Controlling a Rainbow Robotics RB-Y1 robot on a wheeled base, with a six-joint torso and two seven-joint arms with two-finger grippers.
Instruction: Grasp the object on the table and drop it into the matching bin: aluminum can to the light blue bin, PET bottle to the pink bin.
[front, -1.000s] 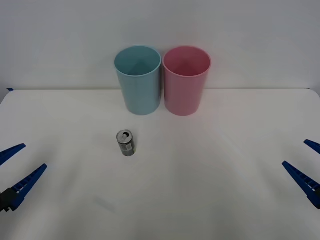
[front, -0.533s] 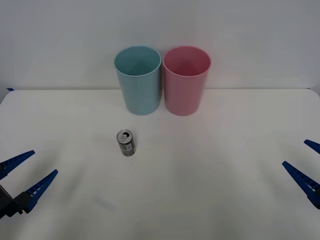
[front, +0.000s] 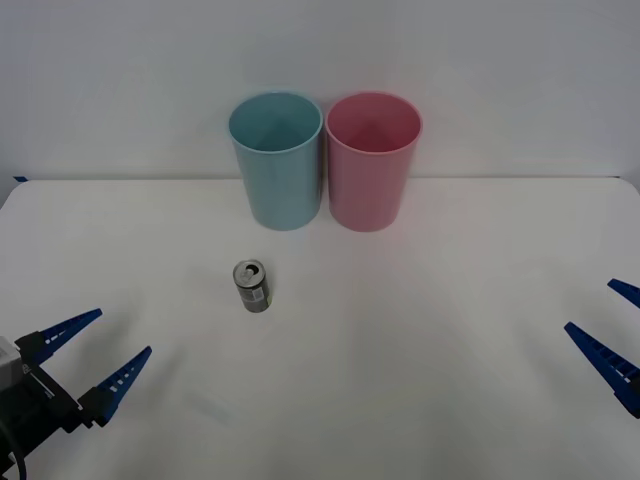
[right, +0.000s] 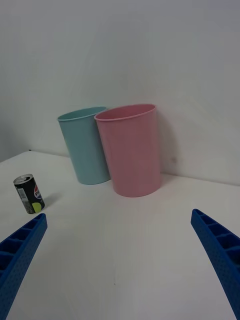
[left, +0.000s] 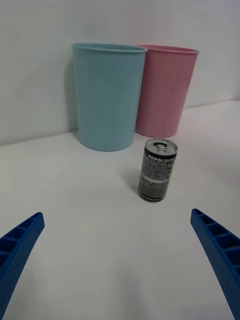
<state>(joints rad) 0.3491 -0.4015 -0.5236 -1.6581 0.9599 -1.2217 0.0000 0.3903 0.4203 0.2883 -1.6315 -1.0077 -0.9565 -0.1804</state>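
Your left pincer (front: 95, 345) is wide, near the upright can (front: 251, 286); right pincer (front: 615, 330) wide, well apart from it. Bins stand behind the can.

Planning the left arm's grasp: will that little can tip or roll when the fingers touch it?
The can stands upright and narrow on the table, so a high nudge may tip it. Its round sides could then roll.

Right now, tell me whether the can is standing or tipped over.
Standing upright. The aluminum can rests on its base on the table, silver pull-tab top facing up, label text level in the left wrist view.
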